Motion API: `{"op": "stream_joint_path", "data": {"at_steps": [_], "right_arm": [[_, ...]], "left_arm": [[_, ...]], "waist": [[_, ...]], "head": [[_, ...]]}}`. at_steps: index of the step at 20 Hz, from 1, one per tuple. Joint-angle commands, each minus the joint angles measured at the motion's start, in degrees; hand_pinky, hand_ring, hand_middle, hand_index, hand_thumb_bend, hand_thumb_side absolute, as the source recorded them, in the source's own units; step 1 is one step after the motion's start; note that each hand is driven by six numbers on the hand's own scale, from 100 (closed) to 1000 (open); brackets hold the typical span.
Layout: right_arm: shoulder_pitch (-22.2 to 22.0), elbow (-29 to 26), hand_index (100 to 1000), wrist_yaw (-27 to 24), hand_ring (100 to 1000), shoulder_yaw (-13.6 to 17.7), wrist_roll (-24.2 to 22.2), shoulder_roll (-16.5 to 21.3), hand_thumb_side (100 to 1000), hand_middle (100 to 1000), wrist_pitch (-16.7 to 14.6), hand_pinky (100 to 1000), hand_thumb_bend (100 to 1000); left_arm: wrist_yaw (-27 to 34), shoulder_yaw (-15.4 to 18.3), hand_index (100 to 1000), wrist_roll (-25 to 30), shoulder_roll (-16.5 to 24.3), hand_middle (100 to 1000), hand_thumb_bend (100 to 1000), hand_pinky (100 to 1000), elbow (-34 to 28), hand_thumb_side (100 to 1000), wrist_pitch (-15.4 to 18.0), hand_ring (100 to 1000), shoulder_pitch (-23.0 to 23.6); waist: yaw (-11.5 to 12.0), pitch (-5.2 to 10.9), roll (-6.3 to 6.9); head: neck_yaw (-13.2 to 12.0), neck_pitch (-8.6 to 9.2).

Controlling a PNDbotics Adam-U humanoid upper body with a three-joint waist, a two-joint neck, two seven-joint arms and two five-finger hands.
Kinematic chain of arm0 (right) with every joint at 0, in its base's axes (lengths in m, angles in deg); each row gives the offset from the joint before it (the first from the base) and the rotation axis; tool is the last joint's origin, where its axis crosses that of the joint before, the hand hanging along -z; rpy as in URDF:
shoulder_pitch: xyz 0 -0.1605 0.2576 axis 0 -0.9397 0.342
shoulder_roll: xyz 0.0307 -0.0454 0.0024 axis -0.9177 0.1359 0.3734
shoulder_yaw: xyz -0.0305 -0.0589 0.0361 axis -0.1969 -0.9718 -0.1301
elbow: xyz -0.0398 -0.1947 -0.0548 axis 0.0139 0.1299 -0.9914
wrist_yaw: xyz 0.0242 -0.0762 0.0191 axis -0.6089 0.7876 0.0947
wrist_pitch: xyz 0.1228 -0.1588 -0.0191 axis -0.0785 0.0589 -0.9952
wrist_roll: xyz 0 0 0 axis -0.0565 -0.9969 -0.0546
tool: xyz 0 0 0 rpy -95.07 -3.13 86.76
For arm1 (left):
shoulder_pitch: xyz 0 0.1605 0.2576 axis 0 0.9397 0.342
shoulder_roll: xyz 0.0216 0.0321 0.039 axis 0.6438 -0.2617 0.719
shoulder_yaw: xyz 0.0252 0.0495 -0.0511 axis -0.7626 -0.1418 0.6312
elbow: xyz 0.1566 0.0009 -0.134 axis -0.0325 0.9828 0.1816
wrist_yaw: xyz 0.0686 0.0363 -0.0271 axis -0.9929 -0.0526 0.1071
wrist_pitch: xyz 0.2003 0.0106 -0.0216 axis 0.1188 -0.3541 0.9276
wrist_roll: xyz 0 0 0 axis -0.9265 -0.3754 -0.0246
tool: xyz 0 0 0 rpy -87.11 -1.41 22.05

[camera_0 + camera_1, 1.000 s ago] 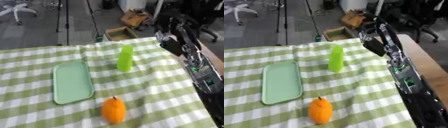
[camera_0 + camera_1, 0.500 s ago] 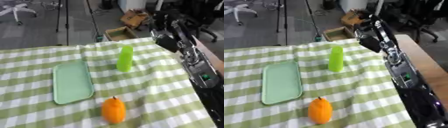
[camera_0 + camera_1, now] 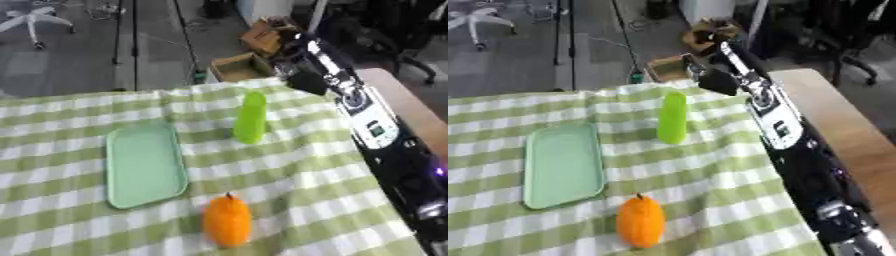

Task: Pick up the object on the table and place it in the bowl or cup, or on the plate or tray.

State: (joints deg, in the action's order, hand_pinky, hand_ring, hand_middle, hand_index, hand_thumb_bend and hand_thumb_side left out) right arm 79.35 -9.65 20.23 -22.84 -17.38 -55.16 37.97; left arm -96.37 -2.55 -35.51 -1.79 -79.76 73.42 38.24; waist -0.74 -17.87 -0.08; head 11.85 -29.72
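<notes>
Cloth-covered table [image 3: 79, 115], the cloth a soft green-and-white check with slight wrinkles, hanging over the far edge. Orange object [image 3: 227, 221]: rounded, elongated, smooth-skinned like a fruit with a small dark stem at its top, resting on the cloth at the near middle, untouched. Tray [image 3: 144, 165]: pale mint green, flat, rectangular with rounded corners and a low raised rim, matte like plastic, lying just beyond and to the left of the orange object, with nothing on it. Cup [image 3: 250, 118]: tall, narrow, lime green, upright, smooth-walled, standing to the right of the tray's far right corner. Right arm: black casing with silver joints and a white panel, running from the lower right corner up along the table's right side. Right hand [image 3: 716, 80]: dark, raised above the table's far edge, beyond and to the right of the cup, touching nothing; whether its fingers are straight or curled cannot be told.
</notes>
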Motion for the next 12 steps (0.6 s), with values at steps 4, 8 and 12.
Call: {"op": "stream_joint_path", "data": {"at_steps": [4,8,12], "right_arm": [[4.3,7.52,949,6.25,807,0.45,-3.88,-2.55,533,847,-4.12,787,283],[4.75,10.38,952,9.31,837,0.14,-6.29,-4.29,570,855,-6.11,840,308],[4.74,11.04,956,13.82,866,-0.45,-7.92,-4.74,574,865,-8.31,887,341]], "left_arm": [[0.16,-0.18,864,0.46,0.59,776,359,812,-1.16,997,0.03,720,-0.16],[0.19,-0.23,865,0.58,0.67,775,360,812,-1.16,995,0.09,720,-0.16],[0.22,-0.2,865,0.59,0.7,775,360,812,-1.16,995,0.09,720,-0.13]], "waist": [[0.53,8.48,0.65],[1.03,8.61,0.73],[1.13,8.66,0.7]], "head": [[0.69,-0.21],[1.03,-0.11],[1.21,-0.06]]}}
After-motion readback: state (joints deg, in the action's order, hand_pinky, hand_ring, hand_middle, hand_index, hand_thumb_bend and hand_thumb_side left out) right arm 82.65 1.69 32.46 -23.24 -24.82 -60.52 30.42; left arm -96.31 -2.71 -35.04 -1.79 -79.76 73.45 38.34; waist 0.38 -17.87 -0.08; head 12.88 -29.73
